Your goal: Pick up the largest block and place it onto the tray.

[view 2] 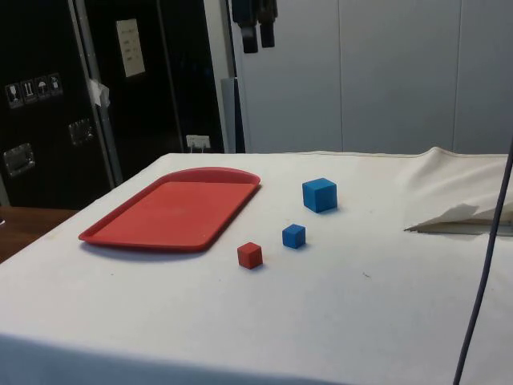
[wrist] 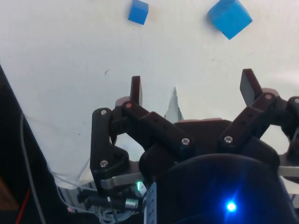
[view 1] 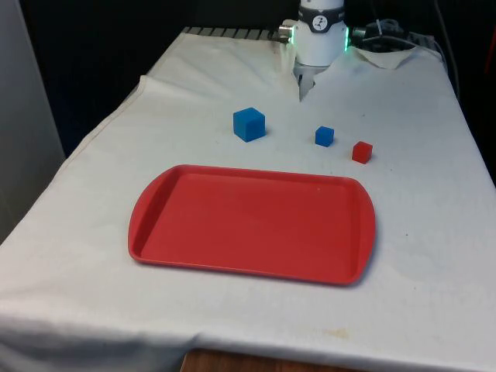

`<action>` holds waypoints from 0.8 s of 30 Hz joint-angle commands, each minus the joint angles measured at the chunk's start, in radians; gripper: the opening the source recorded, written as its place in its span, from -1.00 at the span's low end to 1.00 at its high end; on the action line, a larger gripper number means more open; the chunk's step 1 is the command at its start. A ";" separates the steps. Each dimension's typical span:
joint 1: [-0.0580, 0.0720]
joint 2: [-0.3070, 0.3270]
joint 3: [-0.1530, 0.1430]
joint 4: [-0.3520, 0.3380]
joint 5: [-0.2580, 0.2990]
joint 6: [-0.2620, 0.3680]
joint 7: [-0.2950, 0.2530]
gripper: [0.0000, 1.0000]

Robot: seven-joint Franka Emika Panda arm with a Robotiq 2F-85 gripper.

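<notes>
The largest block, a blue cube [view 1: 249, 124], stands on the white cloth just beyond the red tray [view 1: 252, 225], which holds nothing. A small blue cube [view 1: 324, 136] and a small red cube [view 1: 361, 152] sit toward the front view's right of it. In the side view the big blue cube [view 2: 319, 195], small blue cube [view 2: 293, 236], red cube [view 2: 250, 255] and tray [view 2: 172, 210] lie well below my gripper [view 2: 258, 28]. The wrist view has my gripper [wrist: 193, 88] open and holding nothing, high over the cloth, with the big cube [wrist: 230, 17] and small blue cube [wrist: 138, 11] ahead of its fingers.
A rumpled fold of cloth [view 1: 387, 54] lies at the far end near the robot base, and appears as a raised flap [view 2: 457, 216] in the side view. A thin cable [view 2: 487, 241] hangs across the side view's right. Bare cloth surrounds the tray.
</notes>
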 commanded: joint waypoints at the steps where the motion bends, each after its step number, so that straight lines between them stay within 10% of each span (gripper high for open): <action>1: -0.004 -0.007 0.000 -0.012 -0.009 0.015 0.004 1.00; 24: -0.005 0.021 -0.023 -0.085 -0.004 0.092 0.119 1.00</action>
